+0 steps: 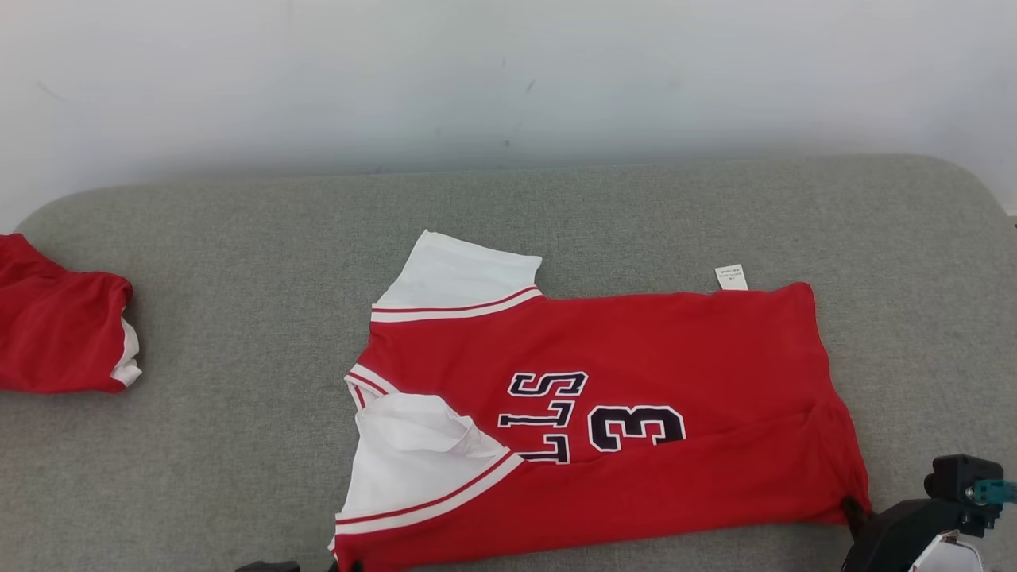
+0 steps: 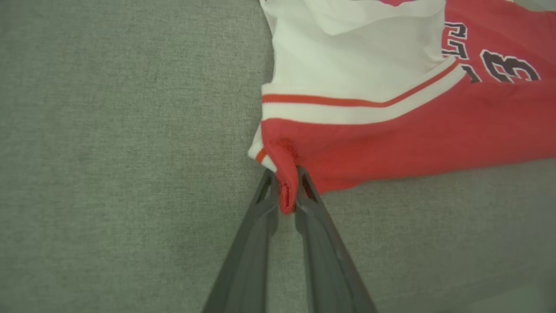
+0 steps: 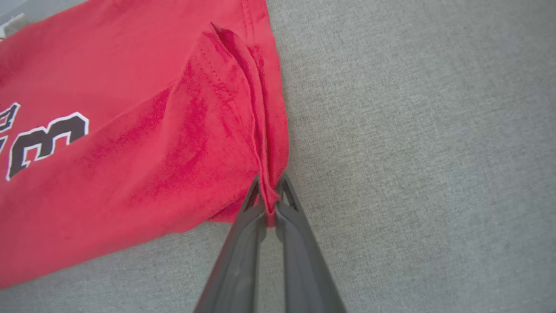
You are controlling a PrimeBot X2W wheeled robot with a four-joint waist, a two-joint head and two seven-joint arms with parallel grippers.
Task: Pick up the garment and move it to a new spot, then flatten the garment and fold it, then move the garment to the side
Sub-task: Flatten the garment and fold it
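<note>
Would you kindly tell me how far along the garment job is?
Done: jersey lies flat on the grey cushion, near edge apparently folded over. In hand: left fingers and right fingers pinch its near corners. Left: further folds, then moving it aside.

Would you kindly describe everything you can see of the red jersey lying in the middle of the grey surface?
The jersey is red, soft knit-looking cloth with white sleeves edged in red stripes, dark white-outlined lettering and a 3, and a white label at its far edge. It lies sideways, mostly flat, on the grey cushion, its near edge seemingly folded over. The left claw pinches the near sleeve-side corner, the right claw the near hem corner.
</note>
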